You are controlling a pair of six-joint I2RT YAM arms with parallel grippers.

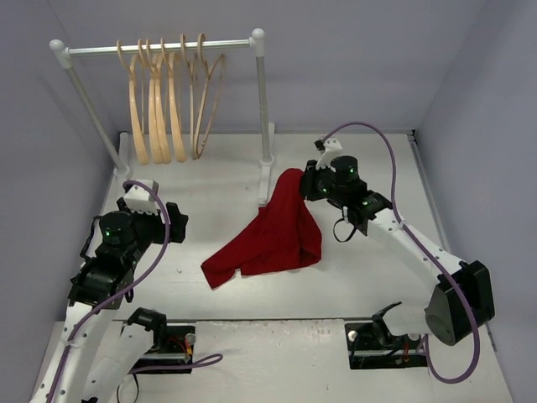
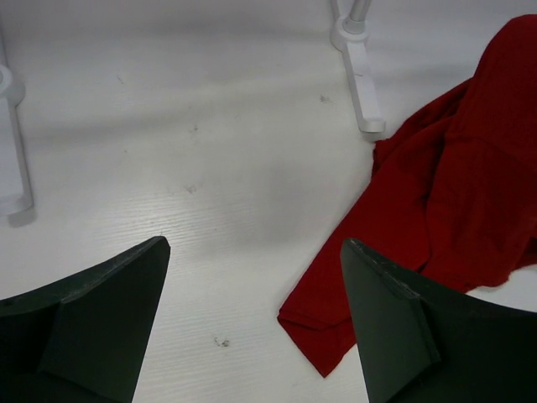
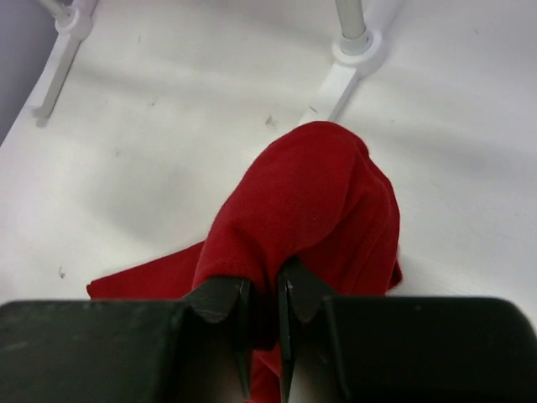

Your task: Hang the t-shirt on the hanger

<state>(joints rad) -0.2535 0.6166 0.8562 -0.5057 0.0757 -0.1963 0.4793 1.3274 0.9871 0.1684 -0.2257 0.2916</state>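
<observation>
The dark-red t-shirt [image 1: 273, 235] lies crumpled on the white table, one end lifted in a peak near the rail's right foot. My right gripper [image 1: 309, 180] is shut on that raised end; in the right wrist view the cloth [image 3: 302, 197] bulges over the pinching fingertips [image 3: 262, 306]. My left gripper [image 1: 172, 220] is open and empty, above the table left of the shirt; its view shows the shirt's low corner [image 2: 336, 327] between the fingers [image 2: 126, 294]. Several pale wooden hangers [image 1: 168, 105] hang on the rail.
The white-and-metal rail stand [image 1: 159, 49] stands at the back left; its right post and foot [image 1: 267, 168] are just beside the lifted cloth, and show in both wrist views [image 2: 361, 80] [image 3: 340, 75]. Purple-grey walls enclose the table.
</observation>
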